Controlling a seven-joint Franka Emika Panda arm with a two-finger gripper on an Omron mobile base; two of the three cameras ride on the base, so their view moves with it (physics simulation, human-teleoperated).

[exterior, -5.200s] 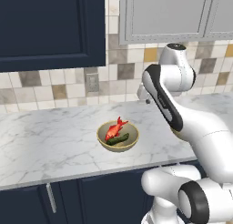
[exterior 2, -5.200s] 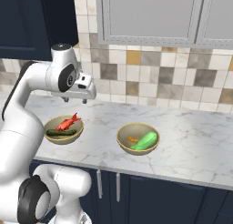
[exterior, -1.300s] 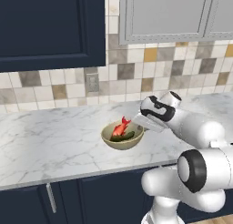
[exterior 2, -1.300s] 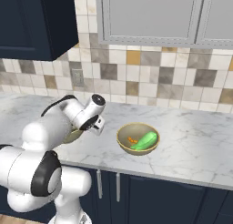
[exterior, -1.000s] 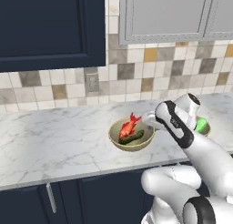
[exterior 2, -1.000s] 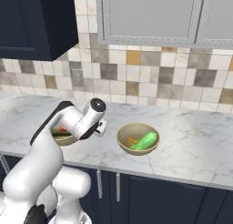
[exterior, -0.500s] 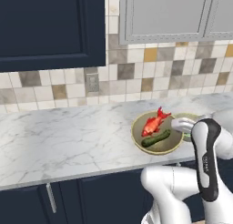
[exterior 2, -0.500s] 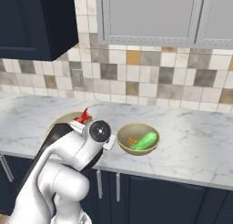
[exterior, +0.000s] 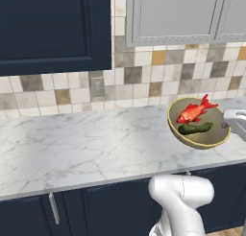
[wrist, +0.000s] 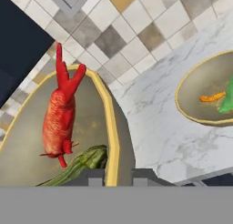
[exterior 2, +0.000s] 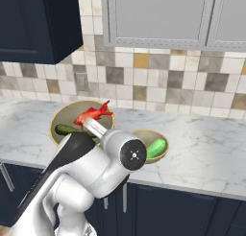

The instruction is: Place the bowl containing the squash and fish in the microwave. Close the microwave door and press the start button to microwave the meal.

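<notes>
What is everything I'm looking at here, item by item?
Shallow round tan-olive bowl: one, held tilted above the counter's front edge.
Bright red fish: one, inside that bowl.
Dark green squash: one, in the bowl beside the fish.
Second tan bowl: one, on the counter, holding a bright green item and a small orange piece.
White marble counter: one, over navy lower cabinets.
Tiled backsplash: beige, grey and tan, with one wall outlet.
Upper cabinets: navy and grey.
White robot arm: one; its grey fingers pinch the tan-olive bowl's rim.

No words, labels or numbers readable — none anywhere.
</notes>
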